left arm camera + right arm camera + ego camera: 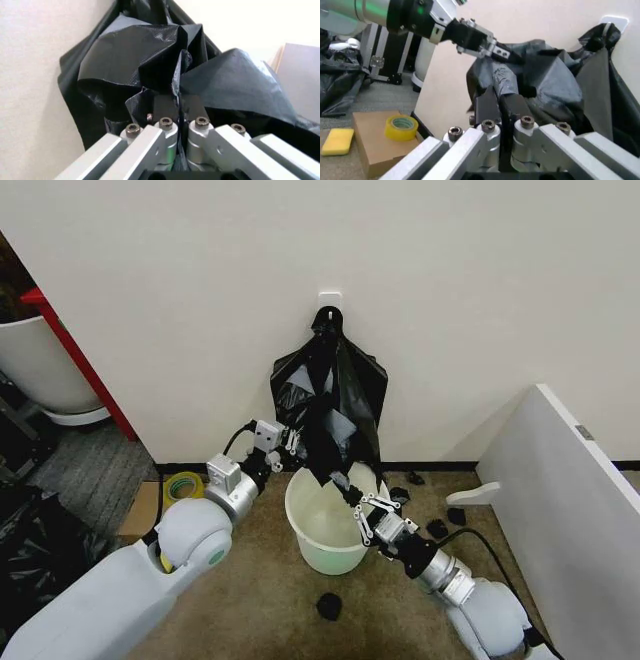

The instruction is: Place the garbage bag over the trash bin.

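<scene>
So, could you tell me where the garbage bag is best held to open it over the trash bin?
Probably at the loose lower hem, one side each, coming from the front. The garbage bag hangs limp above the trash bin, and the left gripper and right gripper already pinch folds there.

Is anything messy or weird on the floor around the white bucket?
Yes. Small crumpled black plastic scraps lie loose on the brown carpet around the round white plastic bucket, one in front and several to its right. They look dropped there.
</scene>
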Controlling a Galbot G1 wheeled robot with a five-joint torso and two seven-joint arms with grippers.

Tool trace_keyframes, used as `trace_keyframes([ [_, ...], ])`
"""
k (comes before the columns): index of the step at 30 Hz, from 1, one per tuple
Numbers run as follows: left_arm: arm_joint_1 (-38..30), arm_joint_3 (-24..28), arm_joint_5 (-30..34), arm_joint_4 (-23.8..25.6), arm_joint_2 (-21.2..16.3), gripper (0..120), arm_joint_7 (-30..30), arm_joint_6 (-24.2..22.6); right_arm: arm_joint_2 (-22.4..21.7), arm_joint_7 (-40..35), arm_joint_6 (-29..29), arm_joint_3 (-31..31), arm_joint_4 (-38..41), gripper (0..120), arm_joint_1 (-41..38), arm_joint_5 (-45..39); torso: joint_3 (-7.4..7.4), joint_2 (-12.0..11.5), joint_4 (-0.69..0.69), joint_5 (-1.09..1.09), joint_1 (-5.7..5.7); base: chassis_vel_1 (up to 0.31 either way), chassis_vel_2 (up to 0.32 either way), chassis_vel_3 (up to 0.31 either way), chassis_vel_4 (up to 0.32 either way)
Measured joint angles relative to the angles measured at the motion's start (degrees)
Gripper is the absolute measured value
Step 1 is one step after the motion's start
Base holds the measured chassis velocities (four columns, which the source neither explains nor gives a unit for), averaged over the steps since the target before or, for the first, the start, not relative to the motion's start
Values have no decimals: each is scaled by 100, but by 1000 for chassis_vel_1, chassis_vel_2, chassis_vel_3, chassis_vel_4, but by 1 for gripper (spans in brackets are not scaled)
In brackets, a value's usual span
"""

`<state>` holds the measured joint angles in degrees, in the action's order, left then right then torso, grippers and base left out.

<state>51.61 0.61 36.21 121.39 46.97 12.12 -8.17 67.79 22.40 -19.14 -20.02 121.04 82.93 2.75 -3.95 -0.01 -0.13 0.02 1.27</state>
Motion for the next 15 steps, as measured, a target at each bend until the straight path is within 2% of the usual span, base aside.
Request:
trace_keyframes([
  [4,148,-202,79,114,63,0,53,71,-82,-164,126,-142,215,6,208,-86,0,0,-1,0,0,0,0,0,0],
  [9,295,-419,191,245,135,0,91,143,-324,-1803,903,-224,934,27,680,-314,0,1,-2,0,0,0,0,0,0],
  [10,312,-437,196,256,142,0,92,156,-364,-1948,1032,-272,1061,31,723,-425,1,1,-2,0,0,0,0,0,0],
  [12,336,-456,205,275,151,0,92,169,-430,-2085,1239,-382,1256,34,777,-619,1,1,-1,0,0,0,0,0,0],
  [15,406,-493,209,326,162,0,96,185,-673,-2131,1865,-755,1696,48,877,-1304,1,1,-2,0,0,0,0,0,0],
])
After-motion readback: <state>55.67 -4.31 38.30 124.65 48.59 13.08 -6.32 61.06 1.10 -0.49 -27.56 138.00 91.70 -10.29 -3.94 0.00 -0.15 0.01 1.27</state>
